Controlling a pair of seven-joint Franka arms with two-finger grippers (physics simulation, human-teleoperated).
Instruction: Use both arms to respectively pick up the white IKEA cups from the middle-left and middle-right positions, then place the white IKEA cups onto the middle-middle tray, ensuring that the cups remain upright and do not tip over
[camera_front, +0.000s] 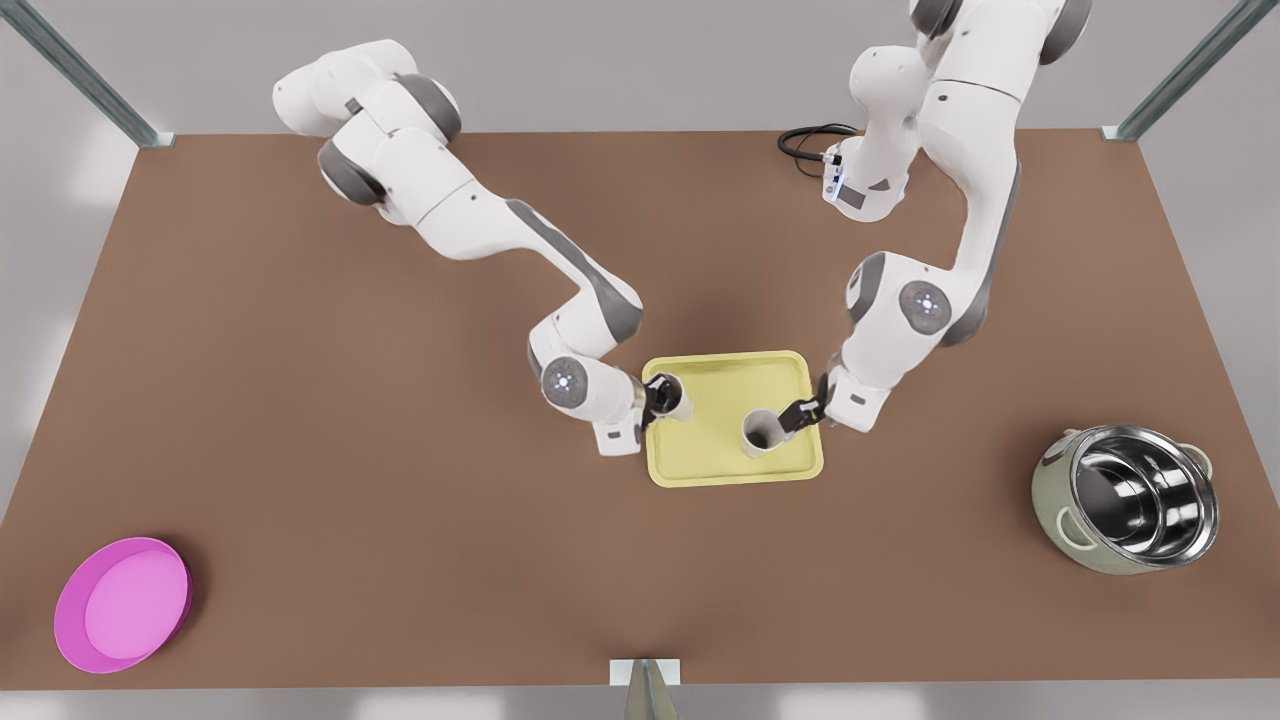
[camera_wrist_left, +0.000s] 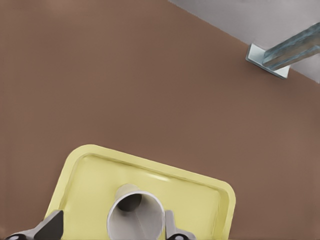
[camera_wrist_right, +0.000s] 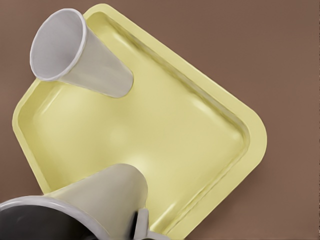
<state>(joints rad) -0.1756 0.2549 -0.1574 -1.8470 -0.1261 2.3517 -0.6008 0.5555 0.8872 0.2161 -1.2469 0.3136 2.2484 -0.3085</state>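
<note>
At the tray's corner on the front view's left, my left hand (camera_front: 660, 396) has its fingers (camera_wrist_left: 47, 227) spread, with one white cup (camera_wrist_left: 135, 217) leaning between them. One finger sits right against the cup wall and the other is clearly apart from it, so I read this cup as let go rather than pinched. Its mouth is tipped toward the hand, close inside the rim of the yellow tray (camera_front: 735, 385), though I cannot tell how near its foot is to the rim. Across the tray, my right hand (camera_front: 800, 410) is right up against the second cup (camera_front: 760, 432), which stands well inside the tray toward the near edge, mouth up. I cannot tell whether that hand is pinching it or has spread. The right cup stands upright but the left one leans, and each lies right at its own hand, the two cups well apart, so I judge the right one to be placed and the left one still to be set upright. What matters is the finger touching the left cup. I would set that cup upright, then take the hand straight up, because a sideways pull could drag the cup over at the rim. The brown bench (camera_front: 300, 450) also carries a pink plate (camera_front: 122, 604) and a steel pot (camera_front: 1128, 512), both far off.
</note>
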